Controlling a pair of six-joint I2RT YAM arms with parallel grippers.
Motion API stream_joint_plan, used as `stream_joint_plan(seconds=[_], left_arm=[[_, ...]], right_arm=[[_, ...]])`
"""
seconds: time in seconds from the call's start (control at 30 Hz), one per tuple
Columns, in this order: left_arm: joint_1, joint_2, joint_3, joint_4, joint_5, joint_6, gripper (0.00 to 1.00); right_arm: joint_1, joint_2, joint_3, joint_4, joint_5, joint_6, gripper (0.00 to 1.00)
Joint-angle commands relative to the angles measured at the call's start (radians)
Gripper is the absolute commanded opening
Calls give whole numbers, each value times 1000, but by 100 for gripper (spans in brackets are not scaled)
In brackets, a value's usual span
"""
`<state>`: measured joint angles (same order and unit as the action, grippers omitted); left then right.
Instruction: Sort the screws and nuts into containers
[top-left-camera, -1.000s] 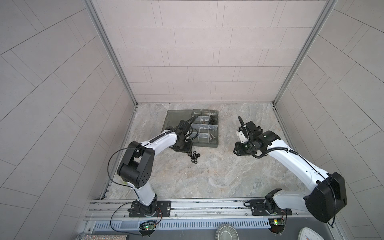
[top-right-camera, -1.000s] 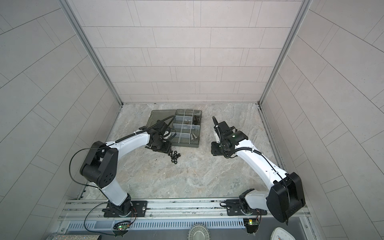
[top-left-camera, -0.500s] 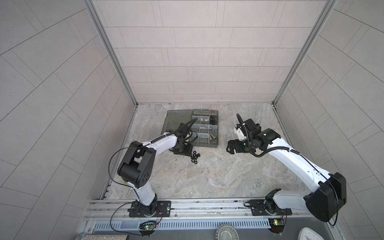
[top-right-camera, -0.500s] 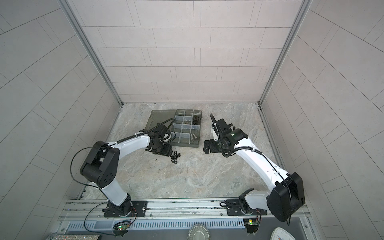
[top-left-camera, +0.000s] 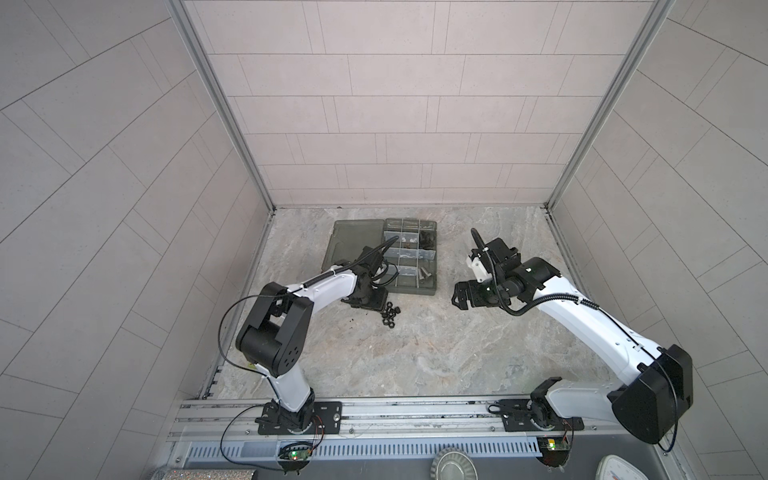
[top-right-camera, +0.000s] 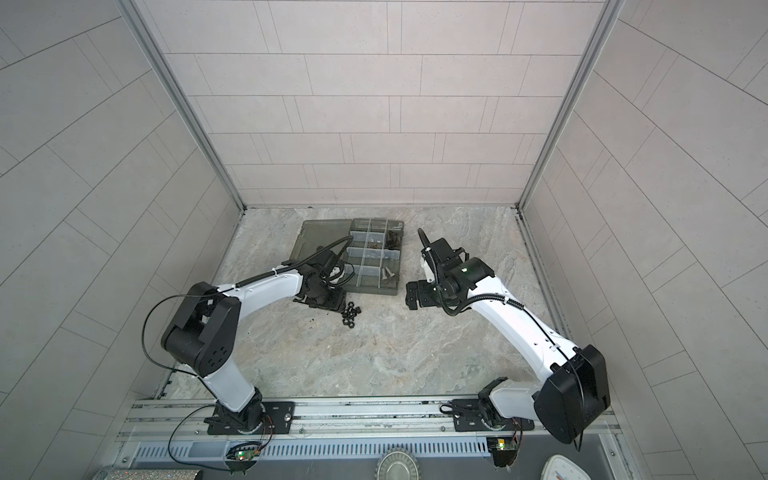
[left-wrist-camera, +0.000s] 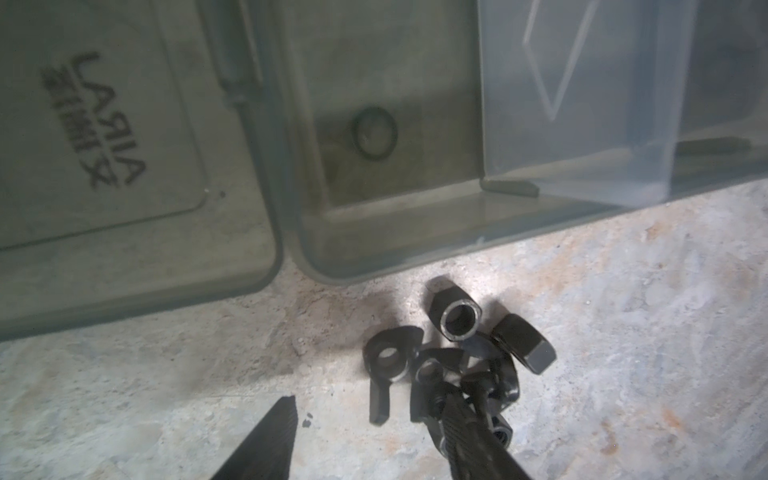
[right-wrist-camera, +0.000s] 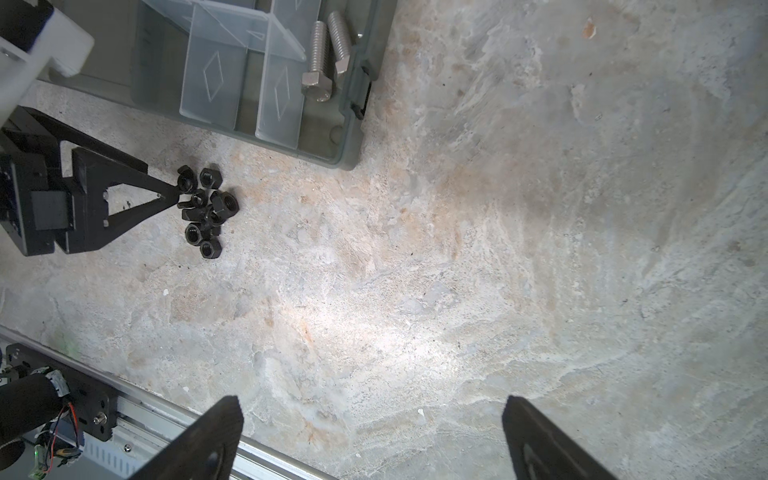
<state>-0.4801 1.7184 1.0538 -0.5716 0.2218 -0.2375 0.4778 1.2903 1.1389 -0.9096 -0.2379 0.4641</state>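
1. The left hand (left-wrist-camera: 368, 401) is lowered to the surface (top-left-camera: 415, 345) with its fingers partly spread and nothing clamped. One fingertip (left-wrist-camera: 461, 411) is pushed in among the nuts (left-wrist-camera: 457, 324), and the other fingertip (left-wrist-camera: 278, 419) is seen over bare stone beside them.
2. The nuts are gathered in one small black heap, some stacked on others. In both top views the heap (top-left-camera: 390, 314) (top-right-camera: 351, 314) is found on the surface just in front of the near left corner of the organizer box (top-left-camera: 415, 291), close to it but not inside.
3. The right hand (right-wrist-camera: 370, 403) is held above bare surface with its fingers spread wide — nothing is between them. In a top view it (top-left-camera: 459, 295) is placed to the right of the box's near right corner, apart from it.
4. Two silver screws (right-wrist-camera: 322, 54) are laid side by side in the near right corner compartment, next to the latch.
5. The containers (right-wrist-camera: 278, 91) are formed by pale translucent dividers inside the smoky grey box. The two near compartments to the left of the screws are shown empty in the wrist views.
6. Dark contents (top-left-camera: 426, 237) are seen in a far right compartment, but they are too small to be identified.
7. The lid (top-left-camera: 353, 241) is folded open flat on the surface at the box's left side, and mirrored lettering is visible through it in the left wrist view.
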Motion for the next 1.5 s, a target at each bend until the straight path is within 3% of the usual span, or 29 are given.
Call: stream_joint_plan(seconds=[0.0,0.77,1.27,1.47], left_arm=[[-15,26,6,1,-28,-2,57],[-20,102,69,-6,-39,17,47],[-20,25,71,-30,-10,22,45],[-17,19,66,-31,-30,28,36]], right_arm=[[7,-25,-8,-14,24,2,99],[7,-59,-42,-35,58,-7,99],[7,-51,-50,-31,58,-5,99],[7,-44,-46,-26,62,-4,99]])
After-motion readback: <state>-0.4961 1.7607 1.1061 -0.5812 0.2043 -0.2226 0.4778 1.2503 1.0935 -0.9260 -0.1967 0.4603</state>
